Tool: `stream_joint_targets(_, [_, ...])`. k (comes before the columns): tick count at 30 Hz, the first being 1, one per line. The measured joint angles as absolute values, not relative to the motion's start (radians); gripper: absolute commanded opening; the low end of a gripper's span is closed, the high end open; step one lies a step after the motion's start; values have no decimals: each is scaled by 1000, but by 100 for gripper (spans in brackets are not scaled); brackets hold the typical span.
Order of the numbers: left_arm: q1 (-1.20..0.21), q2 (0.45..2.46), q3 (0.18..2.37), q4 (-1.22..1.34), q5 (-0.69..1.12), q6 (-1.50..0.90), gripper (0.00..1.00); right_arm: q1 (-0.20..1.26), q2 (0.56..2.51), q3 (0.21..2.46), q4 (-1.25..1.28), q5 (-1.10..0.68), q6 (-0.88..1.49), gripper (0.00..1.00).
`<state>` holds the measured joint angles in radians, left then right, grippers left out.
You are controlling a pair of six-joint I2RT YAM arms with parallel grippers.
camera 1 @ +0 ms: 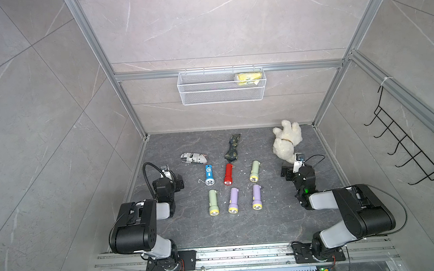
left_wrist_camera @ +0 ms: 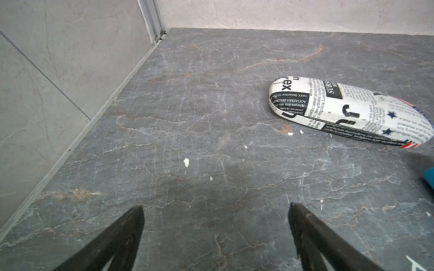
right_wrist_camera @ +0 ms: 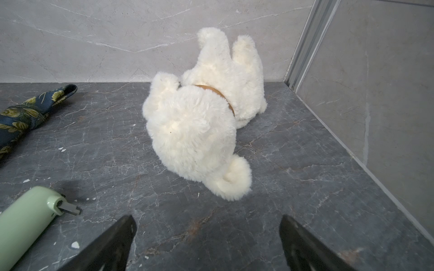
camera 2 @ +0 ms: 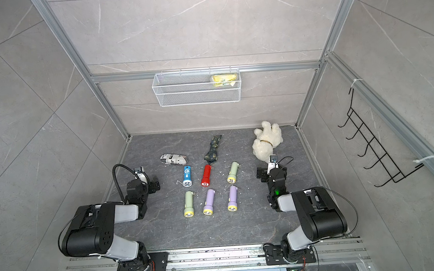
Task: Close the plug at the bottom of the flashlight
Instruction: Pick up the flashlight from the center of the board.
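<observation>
- The left tool (camera 1: 179, 182) hangs low over the left side of the bench (camera 1: 242, 230), jaws spread wide with nothing between them
- Just beyond it lies a closed glasses case (camera 1: 194, 158) printed like newspaper
- Six flashlights lie in two rows of three mid-bench, between the arms and clear of both, lenses pointing toward the robot's base
- Far row: blue flashlight (camera 1: 209, 174), red flashlight (camera 1: 228, 174), far green flashlight (camera 1: 254, 171)
- Near row: near green flashlight (camera 1: 213, 202), left lilac flashlight (camera 1: 233, 200), right lilac flashlight (camera 1: 257, 197)
- In the right wrist view the far green flashlight's plug (right_wrist_camera: 69, 208) sticks out from its tail end, flipped out rather than folded flush
- A dark floral pouch (camera 1: 233, 146) lies behind the red flashlight, its near end just beside that flashlight's tail
- On the back wall hangs a white wire basket (camera 1: 221, 94) holding a yellow packet (camera 1: 247, 78) at its right end
- The right tool (camera 1: 286, 172) sits low at the right side, jaws likewise wide apart and empty
- A white plush dog (camera 1: 287, 141) lies on its side just beyond it, near the far right corner
- A black hook rack (camera 1: 407, 140) hangs on the right wall
</observation>
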<state>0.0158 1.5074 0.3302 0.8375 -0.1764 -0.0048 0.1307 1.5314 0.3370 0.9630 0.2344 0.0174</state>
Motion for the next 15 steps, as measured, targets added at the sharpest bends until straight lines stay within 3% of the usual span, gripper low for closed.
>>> stream_joint_targets(10, [28,1507,332,831,-159,-9,100,131,1531,337,963,235,17,100])
stream_joint_targets(15, [11,1404,437,570,-234,-28,100,131,1512,335,950,239,18,100])
